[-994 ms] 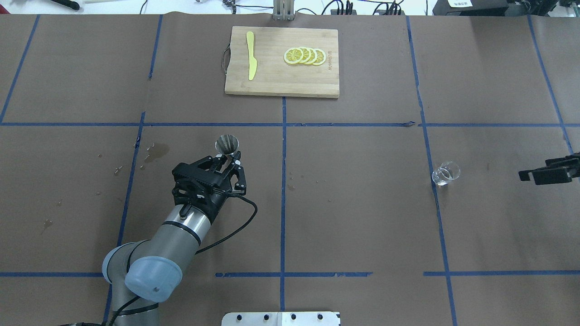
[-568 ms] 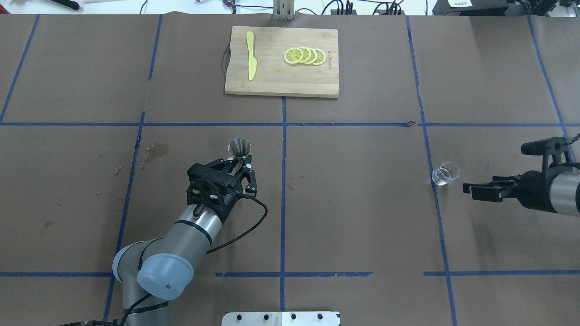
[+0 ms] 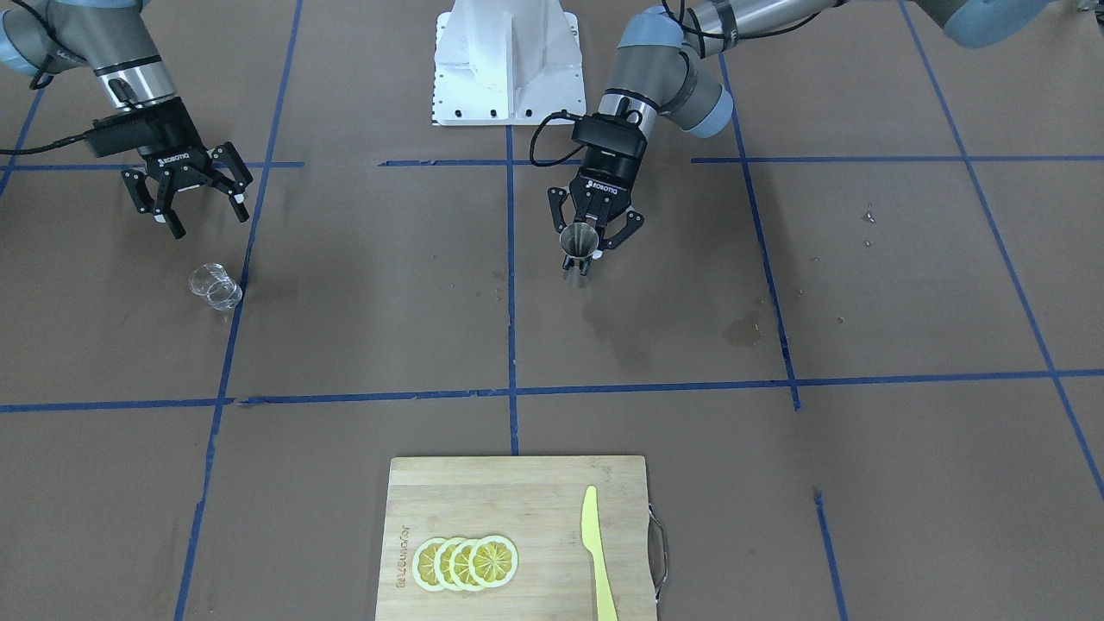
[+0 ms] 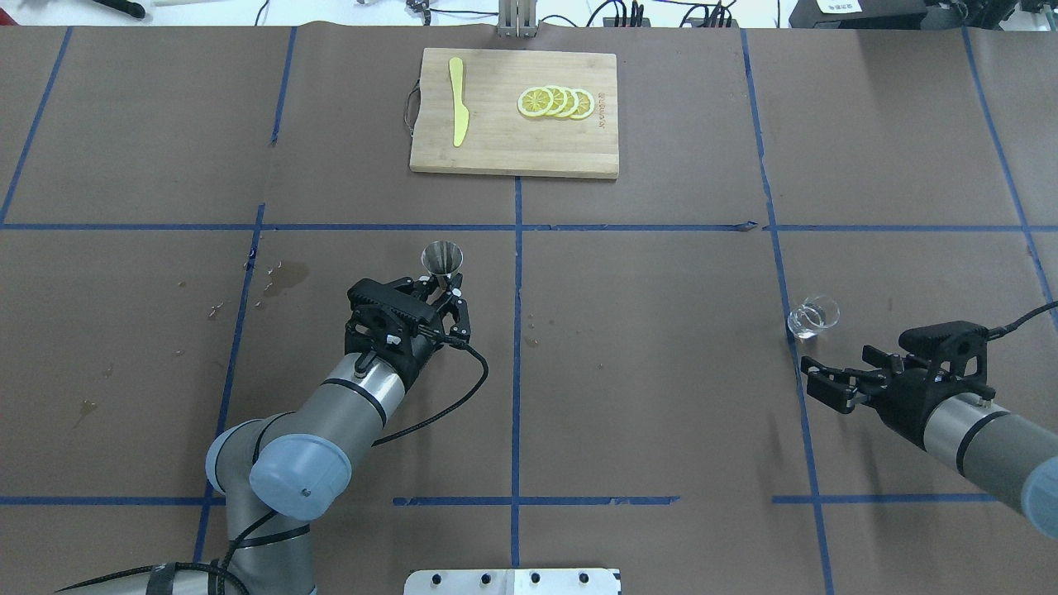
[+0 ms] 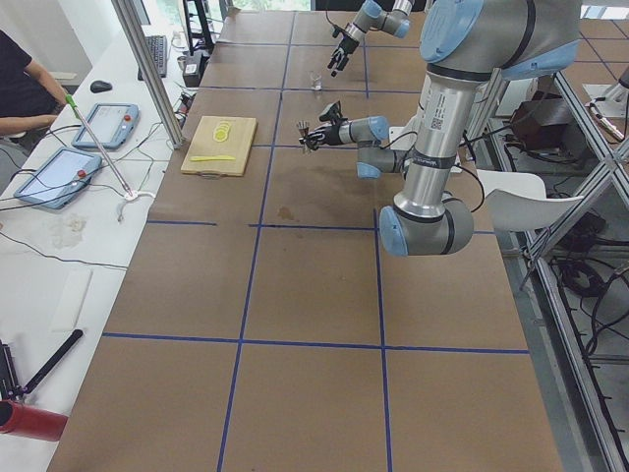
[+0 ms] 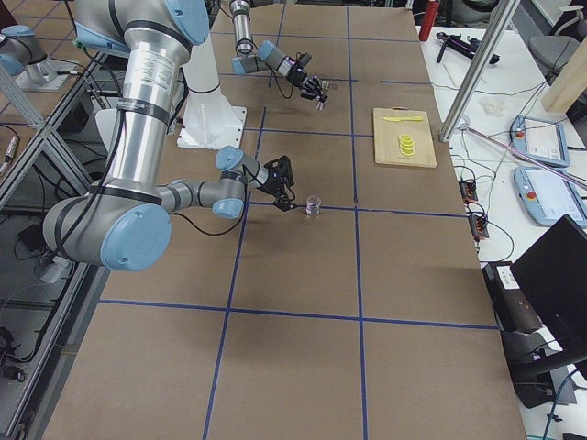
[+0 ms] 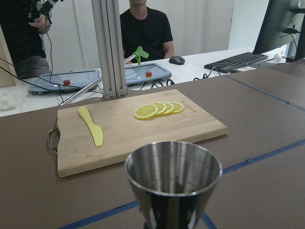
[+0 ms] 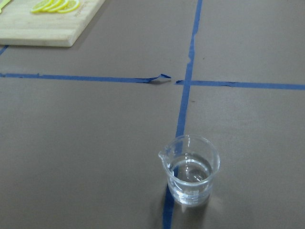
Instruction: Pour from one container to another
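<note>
The steel jigger (image 4: 442, 258) is upright between the fingers of my left gripper (image 4: 439, 291), which is shut on its waist, left of the table's centre line. Its open cup shows at the lower middle of the left wrist view (image 7: 173, 180), and it also shows in the front view (image 3: 579, 241). The small clear glass (image 4: 813, 317) stands upright on a blue tape line at the right and holds a little clear liquid (image 8: 189, 175). My right gripper (image 4: 816, 378) is open and empty. It hangs just short of the glass (image 3: 216, 286) on the robot's side, not touching it.
A wooden cutting board (image 4: 496, 161) at the far middle carries lemon slices (image 4: 555, 102) and a yellow knife (image 4: 458, 101). Wet stains (image 4: 285, 277) mark the paper left of the jigger. The robot's base plate (image 4: 512, 581) sits at the near edge.
My left gripper has carried the jigger a little to the right. My right arm has swung in from the right edge and now points at the glass from the near side.
</note>
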Controlling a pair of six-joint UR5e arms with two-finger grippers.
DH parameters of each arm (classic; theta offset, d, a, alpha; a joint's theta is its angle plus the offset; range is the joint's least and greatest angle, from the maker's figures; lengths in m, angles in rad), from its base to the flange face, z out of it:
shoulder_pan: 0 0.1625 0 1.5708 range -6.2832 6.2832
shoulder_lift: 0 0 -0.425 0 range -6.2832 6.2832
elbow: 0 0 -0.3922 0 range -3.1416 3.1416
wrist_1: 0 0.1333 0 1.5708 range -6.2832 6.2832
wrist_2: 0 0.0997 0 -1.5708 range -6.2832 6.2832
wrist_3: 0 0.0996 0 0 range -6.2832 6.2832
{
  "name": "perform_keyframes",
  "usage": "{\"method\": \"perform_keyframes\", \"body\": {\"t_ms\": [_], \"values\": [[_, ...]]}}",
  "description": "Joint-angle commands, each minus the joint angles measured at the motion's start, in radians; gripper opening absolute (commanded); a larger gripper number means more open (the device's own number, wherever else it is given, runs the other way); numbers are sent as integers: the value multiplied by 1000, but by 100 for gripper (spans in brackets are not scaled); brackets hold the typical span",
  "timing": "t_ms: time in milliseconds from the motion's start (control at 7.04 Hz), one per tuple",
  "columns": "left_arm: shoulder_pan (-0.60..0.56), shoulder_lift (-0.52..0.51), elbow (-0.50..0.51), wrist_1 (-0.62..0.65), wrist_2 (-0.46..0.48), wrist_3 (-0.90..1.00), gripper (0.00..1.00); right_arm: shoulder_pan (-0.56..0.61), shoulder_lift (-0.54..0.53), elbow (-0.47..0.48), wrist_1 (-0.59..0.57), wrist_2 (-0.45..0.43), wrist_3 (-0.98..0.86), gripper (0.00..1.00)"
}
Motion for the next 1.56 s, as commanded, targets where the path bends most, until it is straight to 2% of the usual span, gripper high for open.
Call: {"method": "perform_keyframes", "body": {"t_ms": [0,284,568,1136,1420], "values": [[-1,-4,3,0,-3,-6,0,-144,1,-43,-35,-329,127,100],[-1,-4,1,-2,-3,-7,0,-215,42,-121,-26,-570,157,100],[-1,-4,1,-2,-3,-7,0,-215,163,-268,-23,-632,157,99],[-1,-4,1,-3,-3,-7,0,-195,185,-300,8,-635,118,96],[-1,-4,3,-3,-3,-7,0,-143,250,-348,6,-620,82,96]]}}
